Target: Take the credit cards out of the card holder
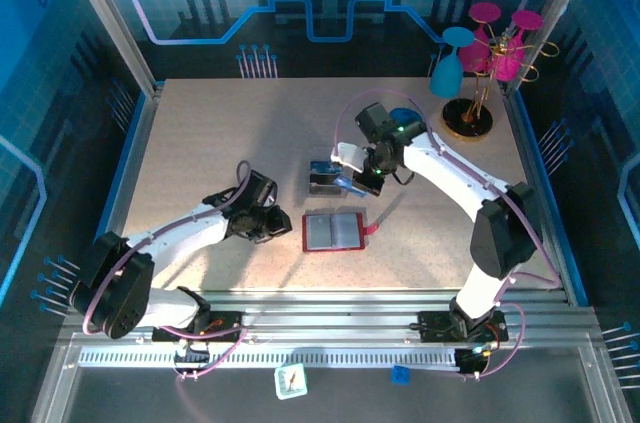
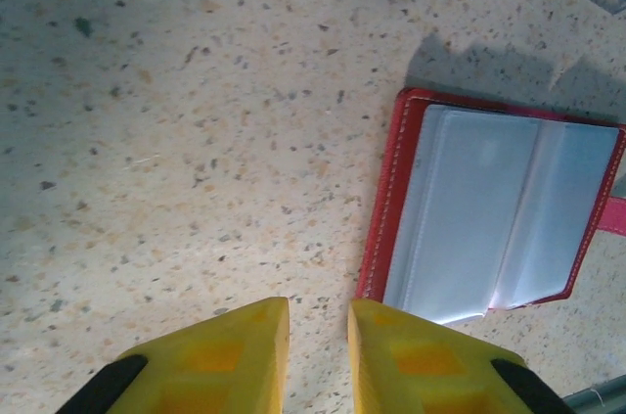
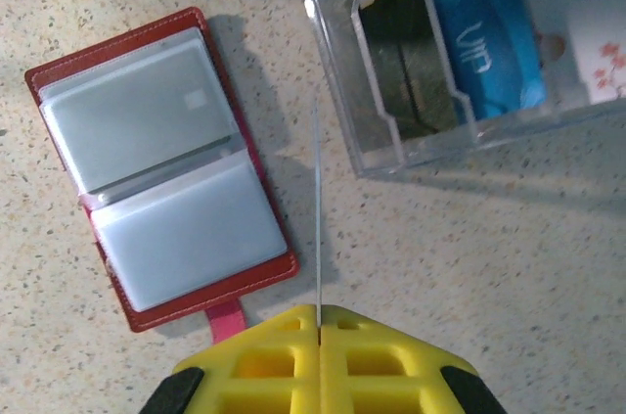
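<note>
The right gripper (image 3: 318,311) is pressed together on a card (image 3: 317,223), which shows edge-on as a thin line running straight out from the fingertips. The clear box (image 3: 411,145) lies just to the left of that card. The card's far end lines up with the box's near right corner, so I judge the coming move turns on a shift to the left until the card stands over the opening. A black card (image 3: 401,52) and a blue card (image 3: 484,32) stand inside the box.

The card holder (image 1: 331,232) lies open with its pockets up, around the middle of the worktop (image 1: 200,143) toward its near edge. Its long axis runs left to right, with the tab (image 1: 370,231) on the right. The left gripper (image 2: 318,308) sits just off the holder's left edge, fingers slightly apart and empty (the nearer arm for pinning it).
</note>
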